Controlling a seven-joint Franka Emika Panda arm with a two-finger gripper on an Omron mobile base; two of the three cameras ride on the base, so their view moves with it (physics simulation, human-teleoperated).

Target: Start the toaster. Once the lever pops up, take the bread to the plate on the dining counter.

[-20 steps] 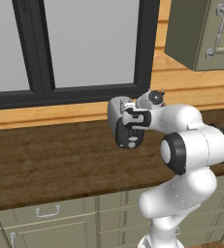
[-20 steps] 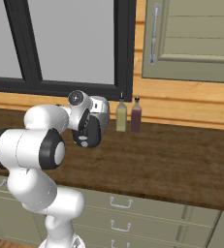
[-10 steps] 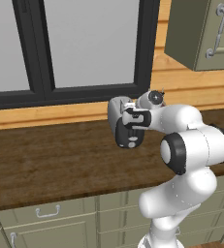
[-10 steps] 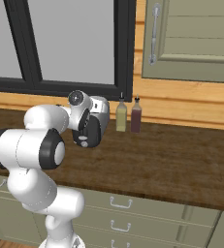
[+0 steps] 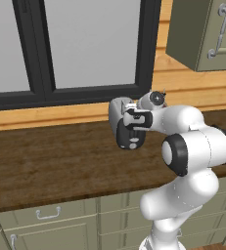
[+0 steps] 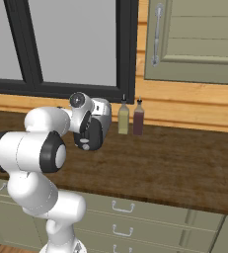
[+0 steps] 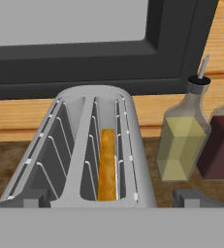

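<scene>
**Bread sits low in the toaster's right slot; tool hangs released above it**

In the hand view the toaster (image 7: 84,145) takes the left and centre, its silver-grey top showing two long slots with wire guides. The left slot holds nothing. The right slot holds the bread (image 7: 106,164), a thin tan slice seen edge-on, standing upright between the wires and sunk below the rim. At 3 o'clock from the toaster stand two bottles on the worktop (image 7: 2,160): a yellow-green bottle (image 7: 179,145) with a dark cap and thin spout, filled with pale oil-coloured liquid, and just beside it at the right edge a dark red bottle (image 7: 220,147) filled with dark liquid. Whether the two touch cannot be told. Behind them runs a wooden sill and the black frame of the window (image 7: 84,63).

In the right base view the toaster (image 6: 103,109) is mostly hidden by the hand; the two bottles stand at its 3 o'clock against the wooden back wall, near it but apart. In the left base view the toaster (image 5: 116,110) peeks out at 9 o'clock from the hand.

The arm rises from the base, bends forward at the elbow and carries the hand over the toaster, pointing down and away. The tool (image 7: 116,198) is released, jaws spread wide: its two dark tips sit far apart at the bottom of the hand view, one at each side of the toaster's near end, gripping nothing.
</scene>
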